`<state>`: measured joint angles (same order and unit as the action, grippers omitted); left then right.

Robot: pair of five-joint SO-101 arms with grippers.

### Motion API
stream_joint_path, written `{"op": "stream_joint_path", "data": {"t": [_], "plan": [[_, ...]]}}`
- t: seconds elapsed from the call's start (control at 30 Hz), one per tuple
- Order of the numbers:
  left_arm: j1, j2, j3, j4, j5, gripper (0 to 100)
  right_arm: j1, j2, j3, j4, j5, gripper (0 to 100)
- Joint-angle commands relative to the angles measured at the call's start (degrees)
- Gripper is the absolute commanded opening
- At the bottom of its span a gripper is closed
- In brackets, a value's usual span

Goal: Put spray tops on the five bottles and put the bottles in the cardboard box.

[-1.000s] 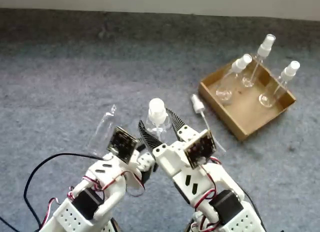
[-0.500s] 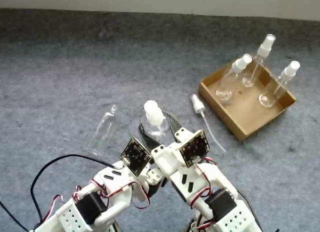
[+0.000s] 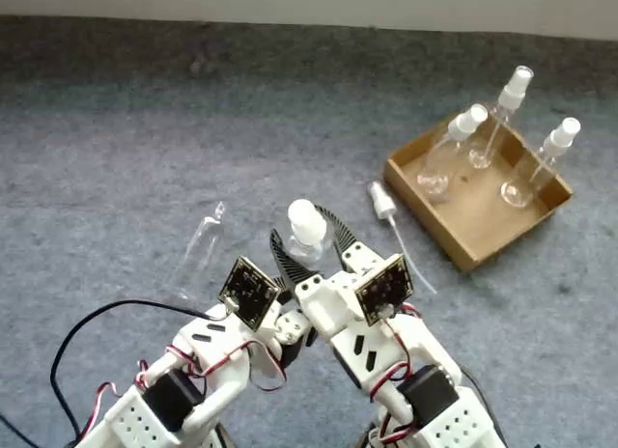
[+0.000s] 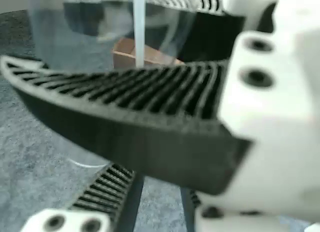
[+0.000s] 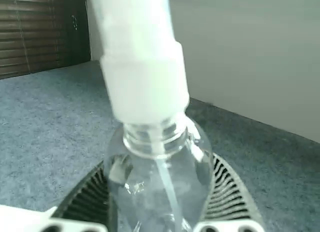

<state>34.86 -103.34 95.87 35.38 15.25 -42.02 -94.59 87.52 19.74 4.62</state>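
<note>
Right gripper (image 3: 299, 228): closed on the held bottle, one ribbed finger (image 3: 287, 263) on each side of the glass.
Held bottle (image 5: 157, 192): upright and clear, well apart from the box, on the far side of the loose top from it.
Fitted top (image 5: 142, 67): white, seated on the held bottle's neck, thin tube running down inside.
Left gripper (image 3: 287, 324): tucked close against the right gripper on the side away from the box; open or closed cannot be told.
Box (image 3: 430, 221): open cardboard tray lying on the carpet (image 3: 145, 129).
Three bottles (image 3: 480, 154): standing inside the box, each with a white spray top, spread from the middle to the far wall.
Loose top (image 3: 383, 202): lying on the carpet just beside the box's near wall, between box and held bottle, long tube trailing toward the arms.
Bare bottle (image 3: 198, 247): lying on its side without a top, farther from the box than the held bottle.
</note>
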Motion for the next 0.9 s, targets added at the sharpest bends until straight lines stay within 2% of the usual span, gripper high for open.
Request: {"op": "stream_joint_path", "data": {"t": [0.0, 0.63, 0.87], "plan": [[-7.1, -0.7, 1.2, -2.7, 0.4, 4, -1.0, -0.1, 0.2, 0.5, 0.2, 7.7], [-6.5, -0.7, 1.2, -2.3, 0.3, 4, -0.6, -0.1, 0.0, 0.5, 0.3, 8.4], [-6.6, -0.7, 1.2, -2.3, 0.3, 4, -0.7, -0.1, 0.3, 0.5, 0.1, 13.8]]}}
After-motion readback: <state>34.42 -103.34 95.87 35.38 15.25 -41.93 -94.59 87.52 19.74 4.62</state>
